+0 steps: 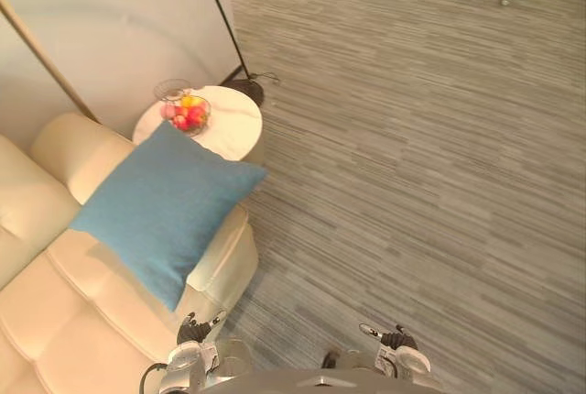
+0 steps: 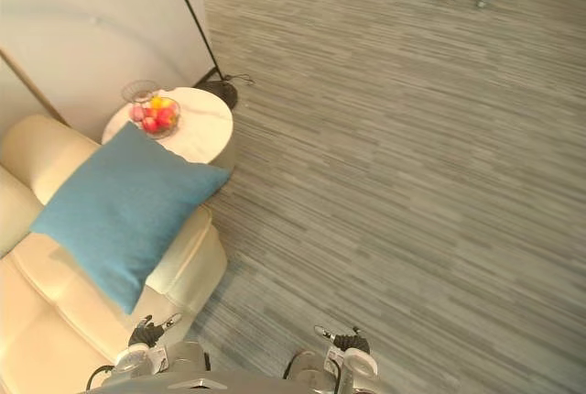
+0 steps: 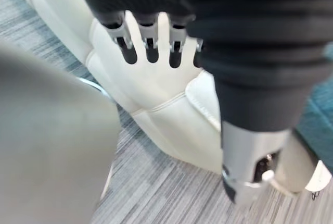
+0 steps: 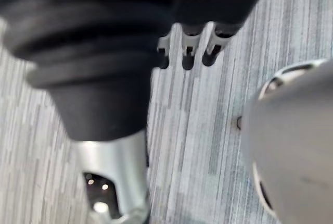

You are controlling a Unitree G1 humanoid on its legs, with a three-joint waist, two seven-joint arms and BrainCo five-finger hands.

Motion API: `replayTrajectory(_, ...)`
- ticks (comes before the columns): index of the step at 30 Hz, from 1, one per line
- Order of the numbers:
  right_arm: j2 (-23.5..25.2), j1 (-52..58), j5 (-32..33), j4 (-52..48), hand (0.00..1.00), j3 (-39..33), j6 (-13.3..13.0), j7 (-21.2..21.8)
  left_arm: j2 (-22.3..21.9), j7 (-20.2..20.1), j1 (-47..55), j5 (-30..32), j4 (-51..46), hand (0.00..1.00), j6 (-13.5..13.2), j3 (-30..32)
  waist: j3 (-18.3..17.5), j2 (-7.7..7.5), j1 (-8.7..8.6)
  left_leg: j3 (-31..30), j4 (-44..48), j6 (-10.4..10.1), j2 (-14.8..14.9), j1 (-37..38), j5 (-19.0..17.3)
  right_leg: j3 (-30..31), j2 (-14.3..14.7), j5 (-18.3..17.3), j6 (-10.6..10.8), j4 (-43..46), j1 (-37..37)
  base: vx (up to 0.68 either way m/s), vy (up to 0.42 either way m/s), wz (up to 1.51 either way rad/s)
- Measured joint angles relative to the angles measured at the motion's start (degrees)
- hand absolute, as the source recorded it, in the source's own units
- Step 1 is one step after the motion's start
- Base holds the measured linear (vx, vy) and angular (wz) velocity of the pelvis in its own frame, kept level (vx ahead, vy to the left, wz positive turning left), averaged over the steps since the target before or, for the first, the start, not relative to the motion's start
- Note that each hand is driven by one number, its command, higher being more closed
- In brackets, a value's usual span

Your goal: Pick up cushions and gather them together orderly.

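A blue cushion (image 1: 165, 206), probably soft, light and easiest gripped by a corner or edge, lay on the cream sofa (image 1: 55, 321) at left, while the left hand (image 1: 195, 330) and right hand (image 1: 396, 339) hung below, fingers loose and empty.
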Motion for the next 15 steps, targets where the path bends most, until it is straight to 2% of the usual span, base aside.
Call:
replayTrajectory(1, -0.32, -0.02, 0.42, 0.11, 0.00, -0.07, 0.12, -0.03, 0.07, 0.02, 0.07, 0.03, 0.04, 0.00, 0.02, -0.87, -0.43, 0.74, -0.46, 3.23, -9.94, 1.37, -0.89, -1.06, 6.04, -1.87, 0.41, 0.22, 0.42, -0.76, 1.00, 0.25, 0.031, 0.82)
replayTrajectory(2, -0.19, -0.19, 0.41, 0.60, 0.00, -0.43, 0.28, -0.09, 0.74, -0.06, 0.01, 0.12, 0.29, 0.00, 0.09, -1.91, -0.57, -0.01, -0.29, 6.05, -13.70, 4.08, -1.76, -1.48, 8.18, -2.52, 0.35, 0.02, 0.93, -1.24, 1.34, 0.24, 0.044, 0.98)
replayTrajectory(4, 1.67, -0.05, 0.41, 0.78, 0.00, -0.44, 0.27, -0.14, 2.70, -0.03, -0.07, 0.15, 0.15, 0.00, 0.05, -2.53, -1.19, -3.39, -0.10, 7.15, -24.32, 5.77, -6.90, 1.53, 13.83, -3.03, -2.02, 0.97, 1.83, -3.81, 1.91, 0.21, 0.063, 0.95)
replayTrajectory(5, 1.98, -0.11, 0.41, 0.86, 0.00, -0.46, 0.32, -0.15, 2.96, -0.04, -0.12, 0.16, 0.22, 0.00, 0.06, -2.67, -1.24, -3.83, -0.08, 6.45, -26.13, 6.12, -7.80, 1.78, 14.69, -3.31, -2.27, 1.06, 1.83, -4.18, 1.99, 0.19, 0.073, 0.87)
replayTrajectory(8, 2.26, -0.42, 0.33, 1.09, 0.00, -0.39, 0.41, -0.18, 3.69, 0.01, -0.94, 0.13, 1.78, 0.00, 0.05, -2.84, -0.85, -4.31, 0.12, 3.89, -28.60, 6.41, -9.87, 4.33, 15.18, -3.11, -4.32, 1.28, 2.05, 1.09, 2.69, 0.14, 0.051, 0.53)
replayTrajectory(9, 2.34, -0.63, 0.20, 1.14, 0.00, 0.17, 0.32, -0.17, 3.86, -0.04, -0.94, 0.14, 2.42, 0.00, 0.06, -2.89, -0.72, -4.36, -0.07, 3.22, -29.30, 6.58, -10.24, 6.64, 15.04, -2.21, -5.69, 1.77, 2.88, 7.30, 2.09, 0.10, 0.071, 0.31)
replayTrajectory(10, 2.34, -0.68, 0.20, 1.11, 0.00, 0.44, 0.25, -0.11, 3.99, -0.06, -0.92, 0.15, 2.79, 0.00, 0.06, -2.97, -0.67, -4.50, -0.21, 2.48, -29.33, 6.95, -10.38, 7.94, 14.65, -0.99, -7.11, 3.15, 4.29, 14.13, 0.31, 0.09, 0.068, 0.42)
replayTrajectory(11, 2.32, -0.76, 0.13, 1.08, 0.00, 0.69, 0.19, -0.06, 4.07, -0.06, -0.93, 0.11, 2.90, 0.00, 0.05, -3.00, -0.53, -4.70, -0.33, 1.63, -29.38, 7.10, -10.36, 9.13, 14.11, 0.82, -8.45, 5.84, 4.55, 21.28, -2.22, 0.08, 0.058, 0.53)
replayTrajectory(12, 1.64, -0.65, -0.23, 1.02, 0.00, 1.29, 0.20, -0.06, 4.37, -0.06, -0.88, 0.10, 2.93, 0.00, 0.08, -3.27, -0.56, -4.76, -0.61, 0.13, -29.38, 7.11, -10.08, 9.75, 13.06, 3.11, -9.23, 10.20, 4.45, 27.78, -5.41, 0.06, 0.015, 0.70)
replayTrajectory(13, 1.61, -0.37, -0.31, 0.88, 0.00, 1.86, 0.16, -0.05, 4.30, -0.06, -0.89, 0.00, 2.96, 0.00, 0.10, -3.38, -0.03, -4.58, -0.96, -1.76, -29.24, 7.68, -10.02, 10.03, 12.51, 5.92, -9.54, 7.13, 4.03, 33.00, -8.30, 0.04, -0.019, 0.73)
replayTrajectory(15, 1.62, 0.03, -0.27, 0.80, 0.00, 2.45, -0.05, -0.01, 4.42, -0.01, -0.90, -0.02, 2.94, 0.00, 0.09, -3.31, -0.04, -4.90, -0.92, -4.31, -29.18, 8.05, -10.02, 10.63, 12.00, 7.83, -8.43, 1.37, 3.64, 32.88, -10.09, 0.04, -0.034, 0.76)
